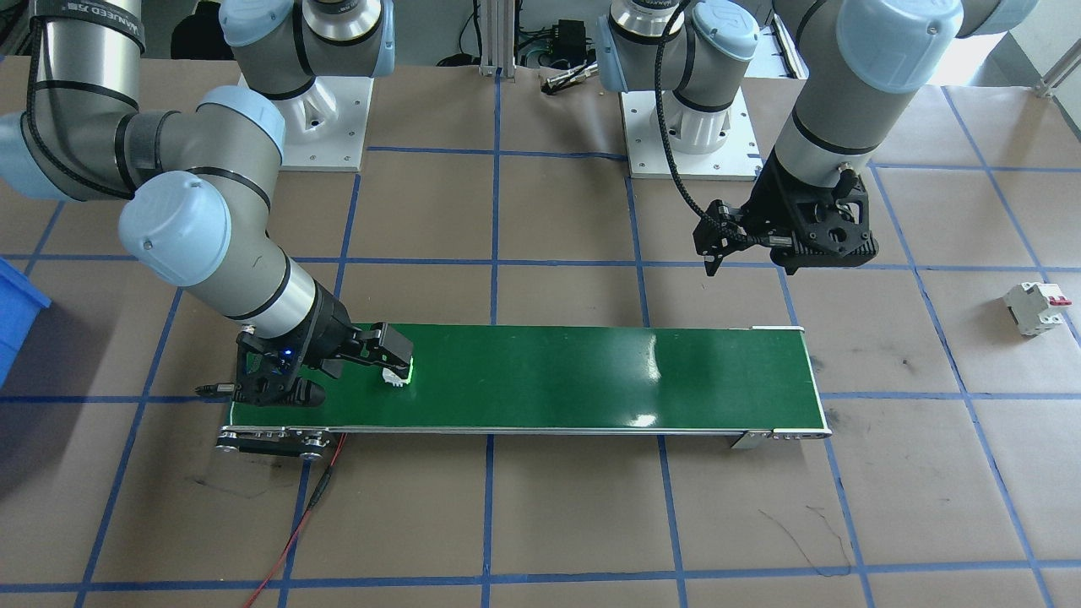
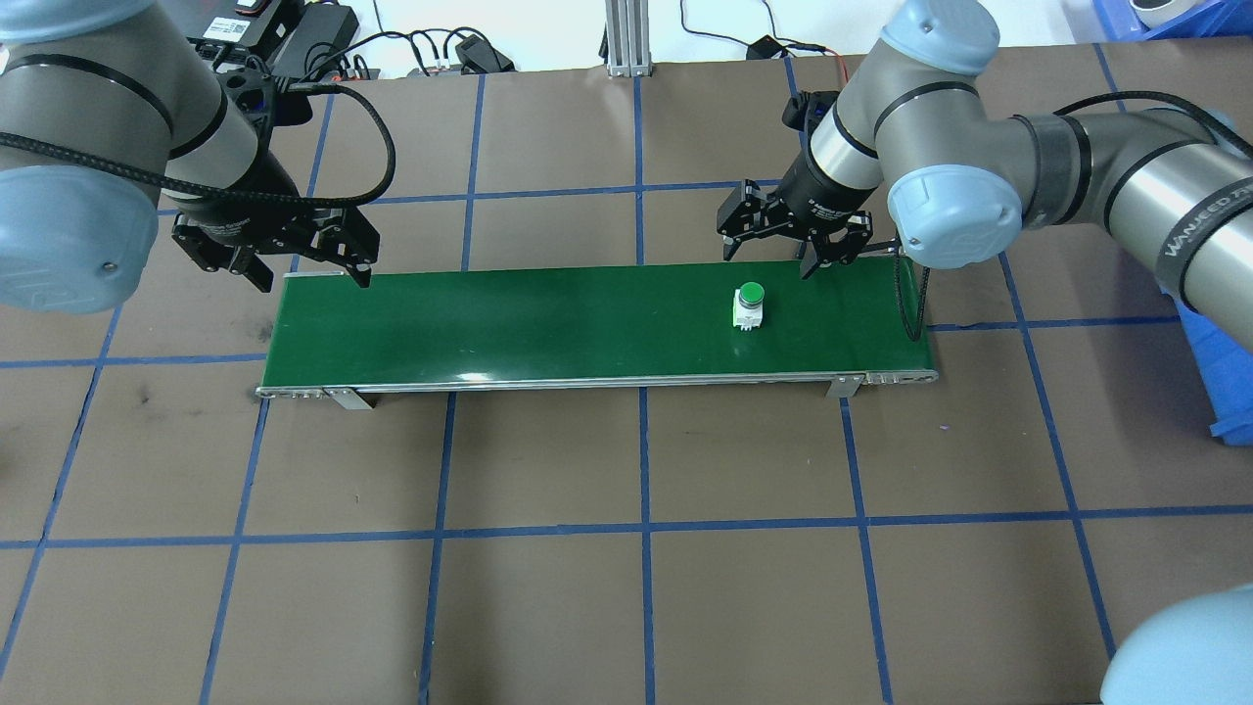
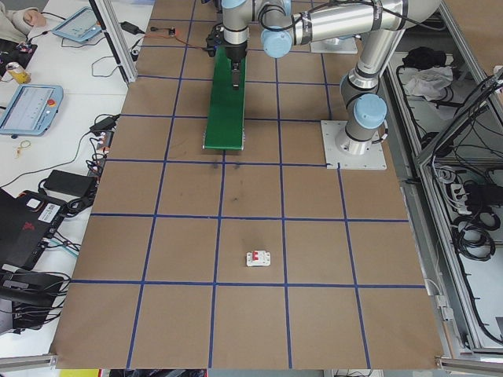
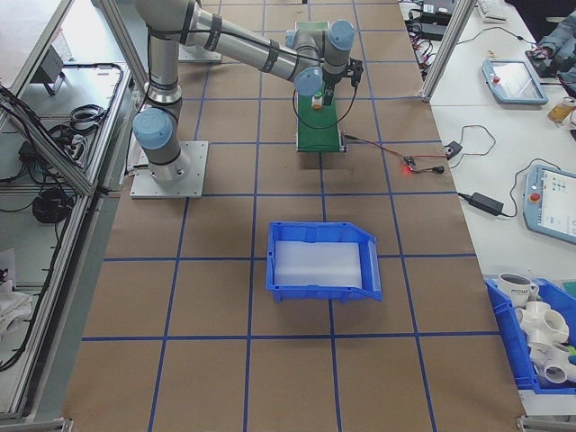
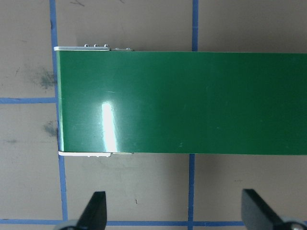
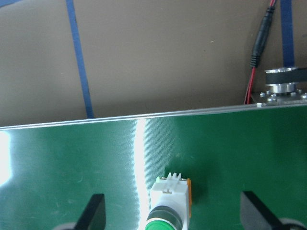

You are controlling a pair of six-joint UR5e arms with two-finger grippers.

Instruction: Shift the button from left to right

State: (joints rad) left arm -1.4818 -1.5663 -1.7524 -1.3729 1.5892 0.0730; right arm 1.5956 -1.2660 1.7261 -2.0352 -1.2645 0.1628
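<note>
The button (image 2: 749, 306), with a green cap and a white body, stands upright on the green conveyor belt (image 2: 548, 323) toward its right end. It also shows in the front view as the button (image 1: 397, 374). My right gripper (image 2: 768, 262) hangs open just over it. In the right wrist view the button (image 6: 170, 208) lies between the two spread fingers (image 6: 93, 213), touching neither, and its orange side shows. My left gripper (image 2: 313, 277) is open and holds nothing, above the far edge of the belt's left end; its fingertips (image 5: 96, 208) frame bare table beside the belt (image 5: 182, 103).
A white circuit breaker (image 1: 1037, 306) with a red lever lies on the brown table well past the belt's left end. A blue bin (image 4: 324, 261) sits beyond the belt's right end. Red and black wires (image 1: 296, 523) trail from the belt's motor end.
</note>
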